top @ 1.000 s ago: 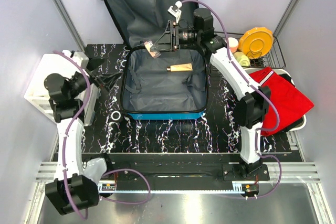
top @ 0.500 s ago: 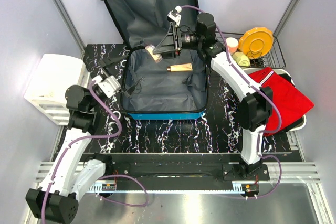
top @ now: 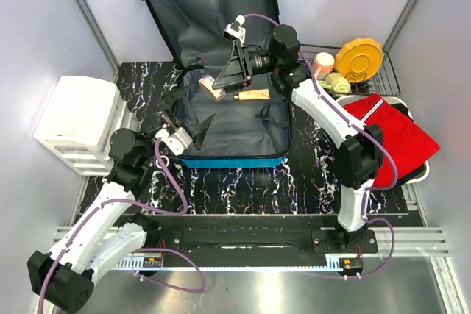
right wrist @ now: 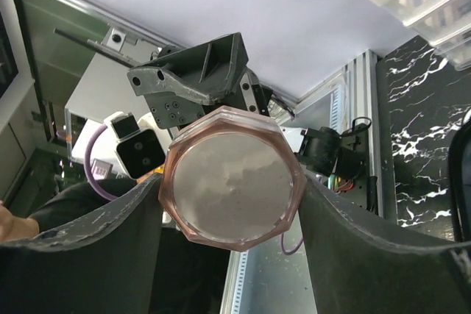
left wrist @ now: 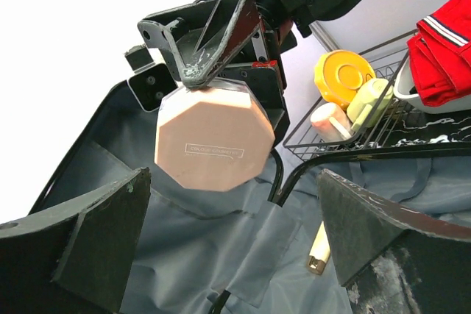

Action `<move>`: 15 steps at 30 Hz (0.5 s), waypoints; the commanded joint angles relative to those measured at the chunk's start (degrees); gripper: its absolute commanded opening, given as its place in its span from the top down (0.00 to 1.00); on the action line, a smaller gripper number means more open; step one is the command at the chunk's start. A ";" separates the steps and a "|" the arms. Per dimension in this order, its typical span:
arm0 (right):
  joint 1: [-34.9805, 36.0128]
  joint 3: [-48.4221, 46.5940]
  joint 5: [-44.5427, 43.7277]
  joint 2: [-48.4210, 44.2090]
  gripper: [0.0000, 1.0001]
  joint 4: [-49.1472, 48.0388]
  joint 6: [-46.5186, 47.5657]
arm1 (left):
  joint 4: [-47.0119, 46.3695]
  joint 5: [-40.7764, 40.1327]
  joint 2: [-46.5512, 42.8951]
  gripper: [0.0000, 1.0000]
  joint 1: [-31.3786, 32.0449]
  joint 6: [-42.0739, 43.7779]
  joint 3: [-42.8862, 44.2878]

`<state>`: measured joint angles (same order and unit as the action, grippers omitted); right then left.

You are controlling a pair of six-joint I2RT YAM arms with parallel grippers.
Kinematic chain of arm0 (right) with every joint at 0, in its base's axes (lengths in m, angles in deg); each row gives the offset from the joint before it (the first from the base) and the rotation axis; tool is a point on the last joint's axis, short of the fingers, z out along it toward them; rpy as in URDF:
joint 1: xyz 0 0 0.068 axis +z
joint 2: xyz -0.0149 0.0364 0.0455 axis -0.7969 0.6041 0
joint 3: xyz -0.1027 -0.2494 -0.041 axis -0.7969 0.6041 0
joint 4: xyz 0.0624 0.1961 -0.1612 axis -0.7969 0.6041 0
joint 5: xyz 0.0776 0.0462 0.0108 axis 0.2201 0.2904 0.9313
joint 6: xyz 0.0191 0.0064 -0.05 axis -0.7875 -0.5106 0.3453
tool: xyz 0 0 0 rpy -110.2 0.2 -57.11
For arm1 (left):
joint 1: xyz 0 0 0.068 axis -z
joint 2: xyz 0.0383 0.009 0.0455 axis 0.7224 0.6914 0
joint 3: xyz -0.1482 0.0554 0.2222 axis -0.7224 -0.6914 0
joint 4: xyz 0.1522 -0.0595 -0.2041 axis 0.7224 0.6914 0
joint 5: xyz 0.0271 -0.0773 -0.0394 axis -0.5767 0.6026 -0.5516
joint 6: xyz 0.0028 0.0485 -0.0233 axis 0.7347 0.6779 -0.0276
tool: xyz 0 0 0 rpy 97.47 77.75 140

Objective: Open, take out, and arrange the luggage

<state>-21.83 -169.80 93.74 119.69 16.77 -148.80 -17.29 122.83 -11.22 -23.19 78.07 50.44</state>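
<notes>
The luggage (top: 228, 124) is lined in matt dark grey cloth, loose and creased. Along its near edge a strip of bright blue shell shows hard and glossy. Over the lining, the octagonal box (left wrist: 212, 137) looks like smooth pink plastic, matt on one face and translucent at the rim. The jaws of the left gripper (left wrist: 232, 237) are dark matt plastic, scuffed pale along the edges. Under the luggage the table (top: 243, 185) is smooth black with white marbling. Left of the luggage stands a white plastic bin (top: 77, 119). Right of it are a black metal wire rack (top: 388, 79), a shiny yellow plate (top: 358, 58) and soft red cloth (top: 394, 141).
</notes>
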 commanded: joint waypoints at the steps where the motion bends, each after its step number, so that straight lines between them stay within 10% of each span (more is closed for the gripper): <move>1: 1.43 0.41 2.21 -4.06 0.76 -4.33 -1.46 | -7.59 -5.27 0.39 0.01 2.06 4.08 -0.64; 15: 2.92 0.32 2.21 -3.01 0.78 -5.21 -2.51 | -8.73 -9.85 1.26 0.13 5.85 8.82 -0.99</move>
<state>-19.95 -168.51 94.79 119.01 14.78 -150.13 -22.34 114.39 -10.52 -18.03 84.47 48.89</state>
